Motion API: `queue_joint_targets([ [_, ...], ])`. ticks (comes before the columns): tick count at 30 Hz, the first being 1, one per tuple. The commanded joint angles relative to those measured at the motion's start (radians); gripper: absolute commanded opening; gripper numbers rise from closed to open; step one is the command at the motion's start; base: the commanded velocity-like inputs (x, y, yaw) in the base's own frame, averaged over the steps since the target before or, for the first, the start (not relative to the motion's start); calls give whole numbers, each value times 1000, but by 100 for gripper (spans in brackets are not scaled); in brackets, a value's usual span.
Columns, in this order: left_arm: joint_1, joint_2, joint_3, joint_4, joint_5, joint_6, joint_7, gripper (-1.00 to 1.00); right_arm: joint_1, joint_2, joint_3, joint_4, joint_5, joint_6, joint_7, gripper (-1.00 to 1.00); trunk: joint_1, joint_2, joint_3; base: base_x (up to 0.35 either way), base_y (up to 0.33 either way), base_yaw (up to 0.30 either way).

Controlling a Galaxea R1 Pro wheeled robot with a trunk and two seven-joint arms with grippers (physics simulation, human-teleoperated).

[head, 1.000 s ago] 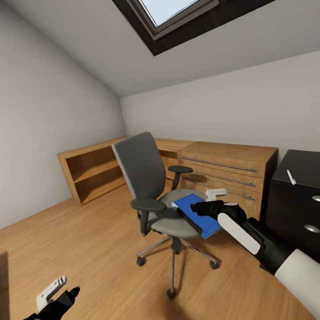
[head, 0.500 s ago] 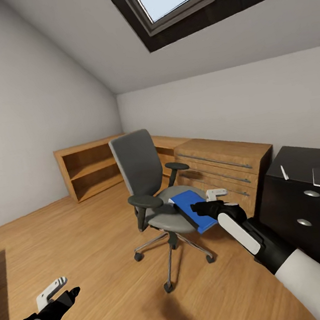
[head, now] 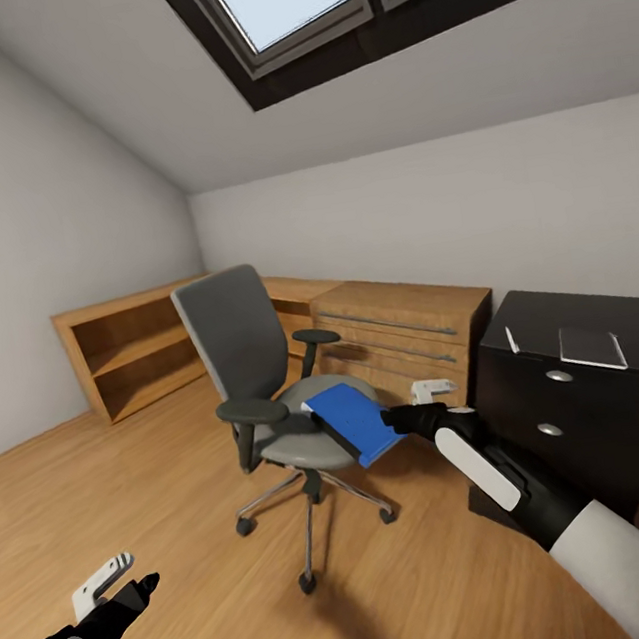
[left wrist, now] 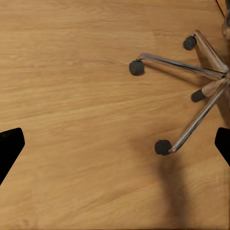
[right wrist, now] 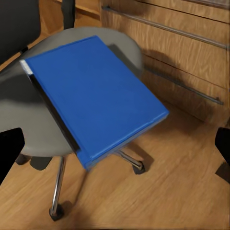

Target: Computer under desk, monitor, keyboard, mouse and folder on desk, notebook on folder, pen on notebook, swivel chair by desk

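Swivel chair [head: 268, 387]: one, grey seat and tall back, chrome five-star base on castors, standing on the wood floor [head: 184, 519]. Landmark for all entries below.

Folder [head: 351, 422]: one, bright blue, lying flat on the chair seat, its outer corner overhanging the seat's front edge; in the right wrist view [right wrist: 93, 96] the overhang hangs free above the floor.

Desk [head: 579, 376]: one black surface on a drawer unit with two silver knobs showing, to the right of the chair and apart from it. On it: one grey notebook [head: 591, 347] and one white pen [head: 511, 339], side by side near the front edge, not touching.

Light-wood drawer chest [head: 402, 334]: one, behind the chair, close to the seat's rear. Light-wood shelving unit [head: 127, 350]: one, behind and left of the chair, shelves bare.

Right gripper [head: 419, 404]: just beside the folder's overhanging corner, fingers spread wide apart, holding nothing.

Left gripper [head: 117, 580]: low over bare floor, well apart from the chair on its left front; fingers parted, holding nothing. The left wrist view shows four castors of the chair base [left wrist: 191, 96].

Open floor lies in front and to the left of the chair.
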Motion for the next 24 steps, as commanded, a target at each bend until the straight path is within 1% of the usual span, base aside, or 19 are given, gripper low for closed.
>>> queue_joint_targets([
  [1, 0, 0, 0, -2, 11, 5, 8, 100, 3, -1, 4, -1, -10, -1, -10, 100, 0, -1, -1, 0, 0, -284],
  [9, 0, 0, 1, -3, 11, 5, 7, 100, 17, 1, 5, 2, -14, -8, 1, 100, 0, -1, 4, 0, 0, -285],
  [13, 0, 1, 2, -21, 11, 5, 5, 100, 43, 8, 2, 5, -17, -78, 25, 100, 0, -1, 6, 0, 0, -270],
  [14, 0, 0, 2, -45, 12, 8, 4, 100, 51, 8, 0, 8, -47, -129, 34, 100, 0, -1, 7, 0, 0, -114],
  [15, 0, -1, 2, -60, 13, 10, 3, 100, 54, 7, 0, 9, -74, -148, 37, 100, 0, -1, 7, 0, 0, -73],
  [17, 0, -2, 2, -81, 14, 11, 3, 100, 56, 7, -1, 11, -103, -161, 39, 100, 0, -1, 7, 0, 0, -53],
  [18, 0, -4, 3, -112, 15, 13, 2, 100, 57, 7, -2, 16, -128, -169, 40, 100, 0, -1, 7, 0, 0, -30],
  [20, 1, -6, 3, -148, 17, 15, 2, 100, 58, 6, -2, 25, -148, -175, 41, 100, 0, -1, 7, 0, 0, -22],
  [21, 14, -11, 3, -205, 19, 17, 1, 100, 59, 6, -4, 41, -168, -185, 42, 100, 0, -1, 7, 0, 0, -10],
  [23, 31, -16, 3, -235, 20, 17, 0, 100, 59, 6, -5, 51, -180, -196, 42, 100, 0, -1, 7, 0, 0, -7],
  [24, 49, -22, 3, -254, 21, 17, -4, 100, 59, 6, -7, 60, -193, -212, 42, 100, 0, -1, 7, 0, 0, -4],
])
